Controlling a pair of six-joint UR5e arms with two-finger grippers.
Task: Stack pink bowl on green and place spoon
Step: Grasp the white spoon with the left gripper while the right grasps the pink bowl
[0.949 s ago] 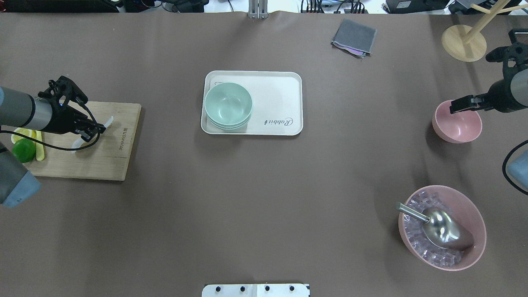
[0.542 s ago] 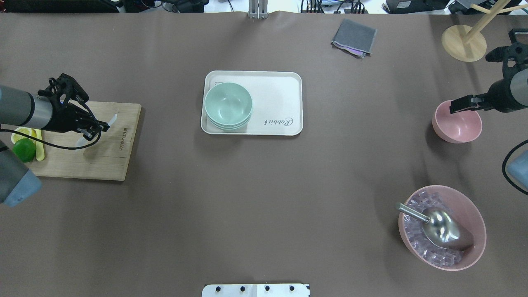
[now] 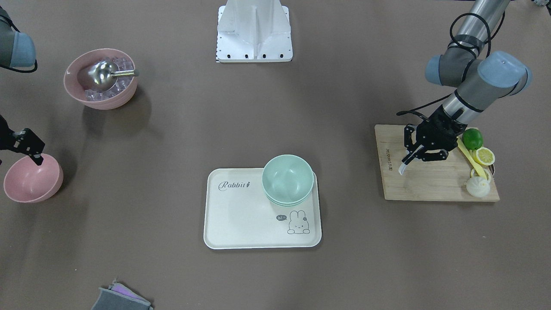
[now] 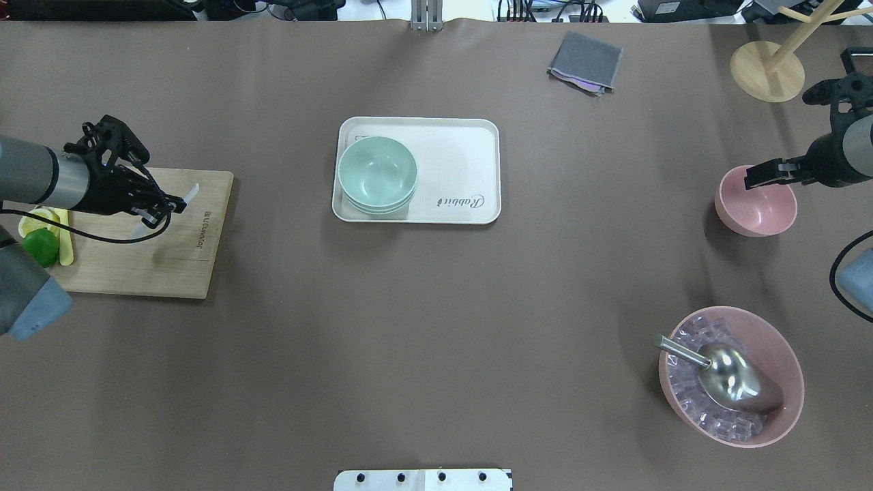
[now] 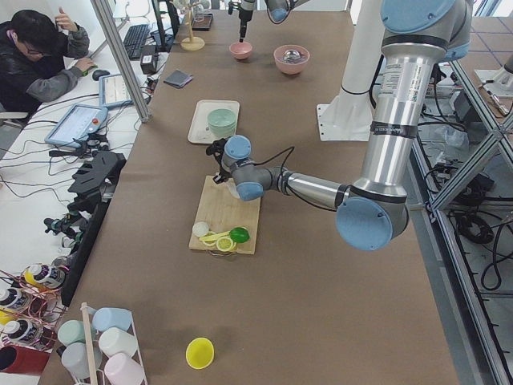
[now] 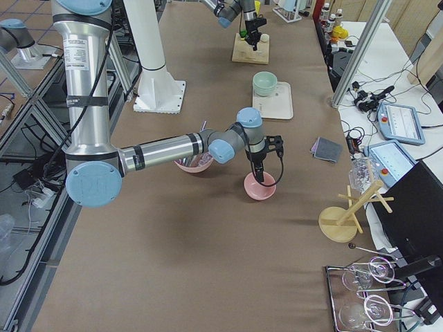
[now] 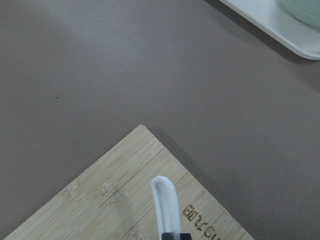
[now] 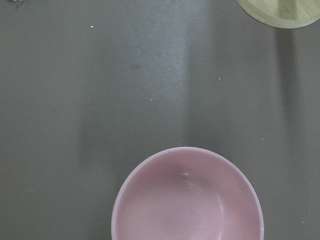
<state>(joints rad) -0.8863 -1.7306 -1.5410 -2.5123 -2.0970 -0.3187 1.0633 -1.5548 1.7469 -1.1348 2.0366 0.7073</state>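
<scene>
The left gripper has its jaws closed on the white spoon, pinching it partway along so the pale handle pokes out past the fingertips toward the tray; it hangs over the far corner of the wooden cutting board; I can't tell from here whether the spoon's lower end touches the wood. At the board's other end sit a lime and some lemon pieces.

The right gripper is down at the rim of the pink bowl; its jaws are not clamped on that rim, though how far apart they stand I cannot tell; the wrist camera shows only the bowl's hollow. The bowl sits at the table's right edge, well apart from the tray.

In the middle, the green bowls are nested in one corner of the cream tray. Nearer the robot, a larger pink bowl holds ice cubes and a metal scoop; a grey cloth lies at the far side.
</scene>
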